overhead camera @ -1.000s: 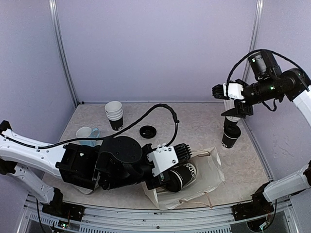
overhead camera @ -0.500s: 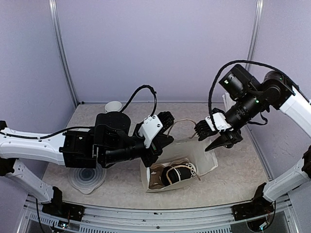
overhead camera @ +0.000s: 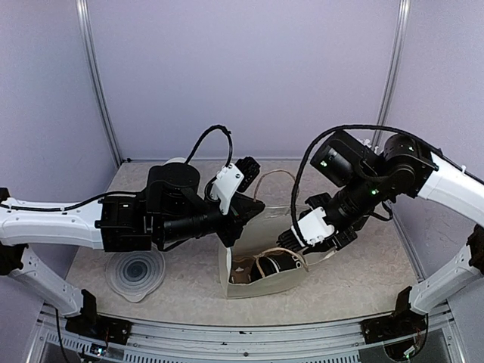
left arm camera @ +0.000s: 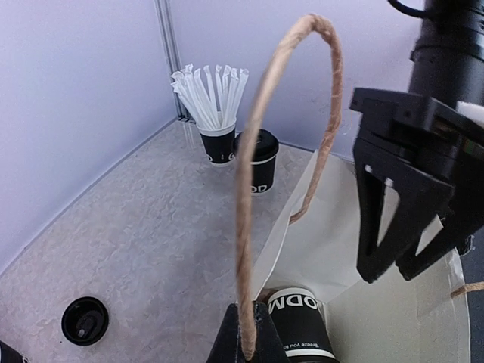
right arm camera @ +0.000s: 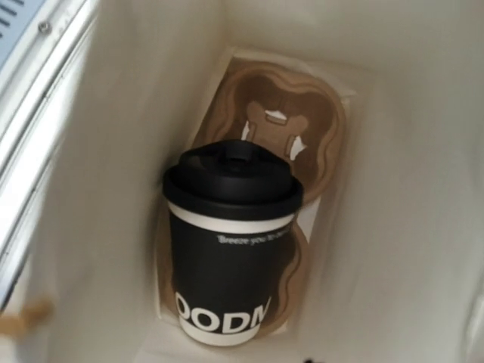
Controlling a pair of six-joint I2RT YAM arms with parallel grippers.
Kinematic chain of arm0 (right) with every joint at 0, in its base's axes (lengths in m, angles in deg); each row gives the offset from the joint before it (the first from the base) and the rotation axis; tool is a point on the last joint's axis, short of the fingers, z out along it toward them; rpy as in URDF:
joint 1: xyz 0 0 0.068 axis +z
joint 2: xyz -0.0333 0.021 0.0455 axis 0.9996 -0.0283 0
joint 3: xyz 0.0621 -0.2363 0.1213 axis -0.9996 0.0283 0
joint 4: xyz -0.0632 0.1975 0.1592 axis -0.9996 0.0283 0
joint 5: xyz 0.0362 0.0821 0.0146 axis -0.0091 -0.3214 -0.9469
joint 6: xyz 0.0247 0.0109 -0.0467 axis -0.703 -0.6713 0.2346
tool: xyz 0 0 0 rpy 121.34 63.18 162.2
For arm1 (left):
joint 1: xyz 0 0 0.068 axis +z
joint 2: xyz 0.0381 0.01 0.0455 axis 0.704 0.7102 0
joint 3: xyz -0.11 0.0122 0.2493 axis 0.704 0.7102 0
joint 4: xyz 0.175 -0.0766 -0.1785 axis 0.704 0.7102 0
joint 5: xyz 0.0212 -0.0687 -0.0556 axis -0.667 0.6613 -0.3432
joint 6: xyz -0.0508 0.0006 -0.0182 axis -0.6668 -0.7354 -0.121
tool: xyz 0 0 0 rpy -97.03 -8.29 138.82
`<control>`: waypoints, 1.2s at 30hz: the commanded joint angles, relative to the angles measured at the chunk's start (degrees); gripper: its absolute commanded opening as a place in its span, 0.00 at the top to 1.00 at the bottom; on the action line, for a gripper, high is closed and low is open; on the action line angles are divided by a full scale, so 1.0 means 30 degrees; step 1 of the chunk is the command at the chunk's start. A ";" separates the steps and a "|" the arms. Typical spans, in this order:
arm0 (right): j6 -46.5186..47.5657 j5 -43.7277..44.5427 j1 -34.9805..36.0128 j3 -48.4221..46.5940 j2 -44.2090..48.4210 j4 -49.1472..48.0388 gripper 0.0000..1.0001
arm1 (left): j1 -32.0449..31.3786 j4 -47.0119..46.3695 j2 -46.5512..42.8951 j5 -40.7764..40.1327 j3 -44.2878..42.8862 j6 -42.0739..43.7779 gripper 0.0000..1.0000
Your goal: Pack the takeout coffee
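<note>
A white paper bag (overhead camera: 261,289) stands open mid-table. Inside it a black lidded cup (right arm camera: 231,249) rests on the brown pulp carrier tray (right arm camera: 302,128); the same cup (left arm camera: 299,329) shows under the bag's rim. My left gripper (left arm camera: 252,336) is shut on the bag's twisted paper handle (left arm camera: 249,189) and holds it up. My right gripper (left arm camera: 393,268) hangs just over the bag's mouth, its jaws partly apart with nothing between them. A second lidded cup (left arm camera: 261,159) stands by the back wall.
A black cup of white straws (left arm camera: 219,140) stands beside the second cup. A loose black lid (left arm camera: 83,321) lies on the table left of the bag. A clear round dish (overhead camera: 136,272) sits at the front left. Walls close in the back and sides.
The bag still stands open, held by its handle in my left gripper. My right gripper left the cup at the back right and came down over the bag's mouth, jaws narrower.
</note>
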 commanded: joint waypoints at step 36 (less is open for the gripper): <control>-0.0857 0.4902 0.2271 1.0503 0.1862 -0.9565 0.20 | 0.4695 -0.1955 -0.3239 0.7868 0.2907 -0.2714 0.34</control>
